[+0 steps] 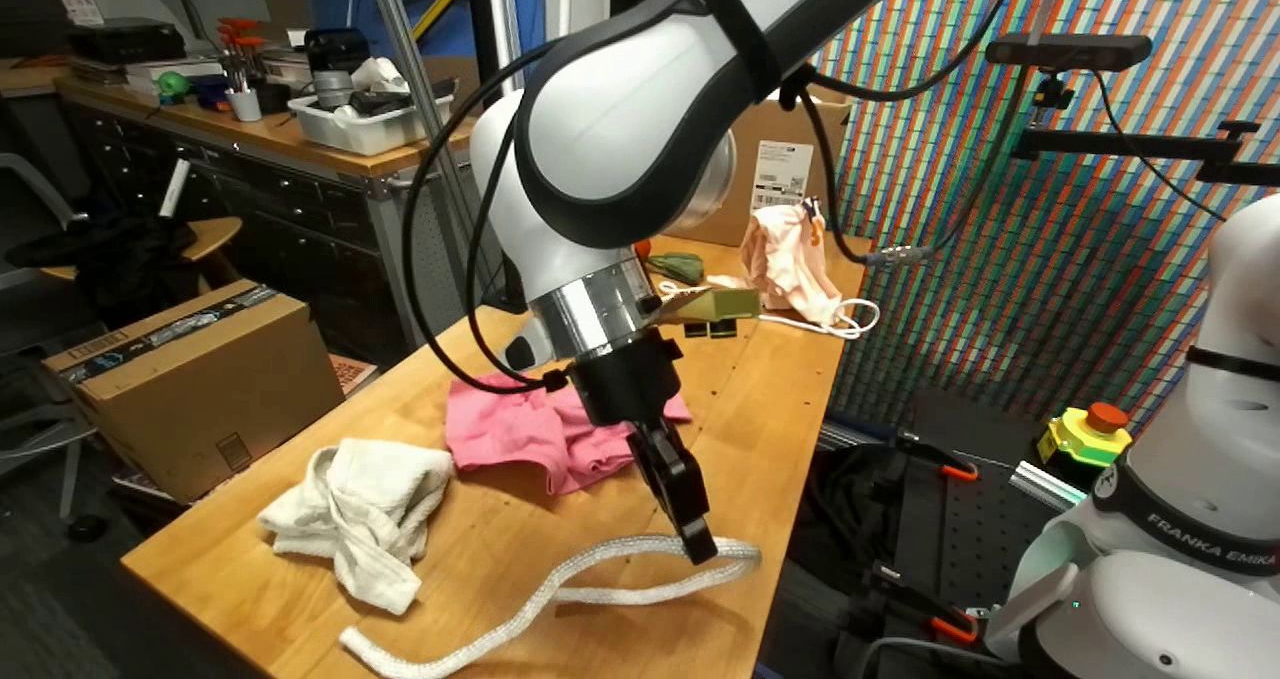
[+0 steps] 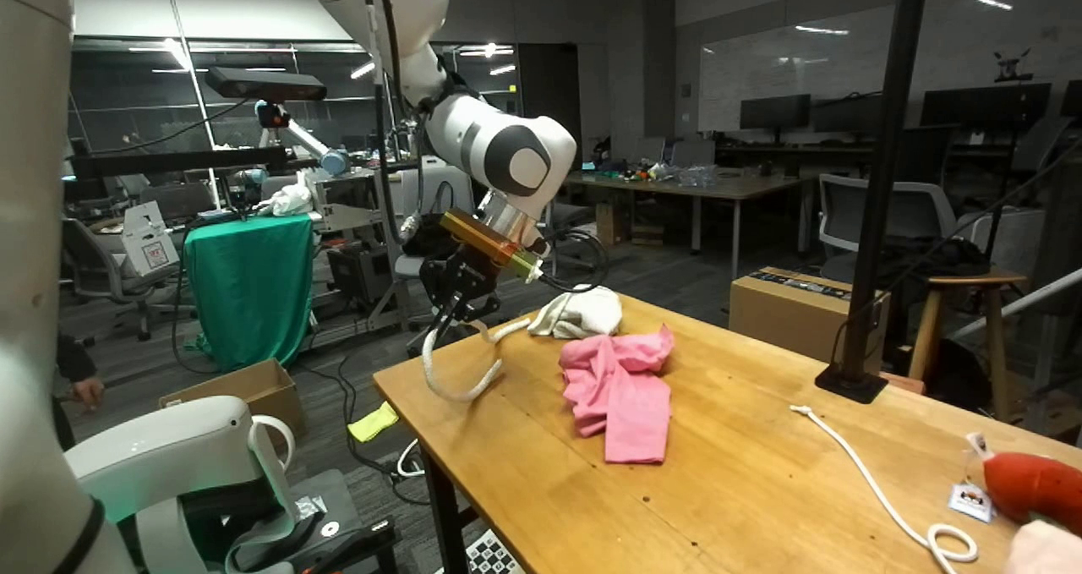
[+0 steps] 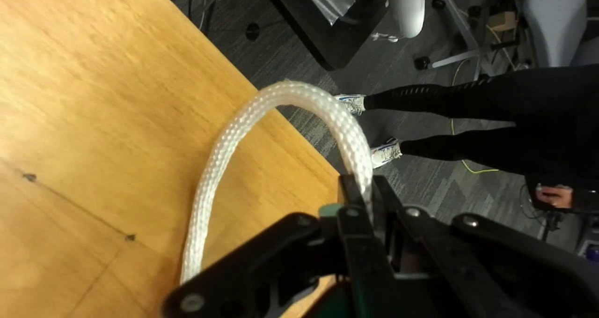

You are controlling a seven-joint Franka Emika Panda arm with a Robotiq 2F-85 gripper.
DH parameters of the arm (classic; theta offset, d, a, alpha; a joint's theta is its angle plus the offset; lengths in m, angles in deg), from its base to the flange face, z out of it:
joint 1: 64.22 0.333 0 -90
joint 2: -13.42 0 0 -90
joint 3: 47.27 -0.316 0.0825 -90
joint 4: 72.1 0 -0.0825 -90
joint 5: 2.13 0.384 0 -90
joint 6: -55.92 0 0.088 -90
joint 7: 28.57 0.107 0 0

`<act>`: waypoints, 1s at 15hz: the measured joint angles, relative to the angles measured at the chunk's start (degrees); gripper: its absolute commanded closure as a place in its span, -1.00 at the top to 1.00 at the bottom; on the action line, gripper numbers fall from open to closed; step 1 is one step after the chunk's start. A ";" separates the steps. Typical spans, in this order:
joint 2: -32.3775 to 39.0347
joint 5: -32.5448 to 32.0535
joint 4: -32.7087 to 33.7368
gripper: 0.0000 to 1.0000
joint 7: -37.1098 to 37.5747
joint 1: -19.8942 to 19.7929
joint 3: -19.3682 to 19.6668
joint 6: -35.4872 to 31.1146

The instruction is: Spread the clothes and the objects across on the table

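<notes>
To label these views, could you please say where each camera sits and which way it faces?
Exterior view: near the white rope, looking along the table; arm shows.
Exterior view: near the red item, facing the white rope; arm shows.
Wrist view: behind the visible fingers, facing down over table and floor.
Both exterior views share the pink cloth.

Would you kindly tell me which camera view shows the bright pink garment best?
An exterior view where the bright pink garment lies whole in frame, nothing covering it. In an exterior view with the gripper in front, part is hidden; the wrist view shows none of it.
</notes>
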 measured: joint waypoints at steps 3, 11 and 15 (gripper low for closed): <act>0.09 0.00 -1.24 -0.88 0.03 -0.38 0.14 1.19; 1.57 0.00 -2.51 -0.88 -0.33 1.91 -3.81 2.16; 2.55 -0.11 -2.10 -0.88 -0.29 4.15 -5.35 1.74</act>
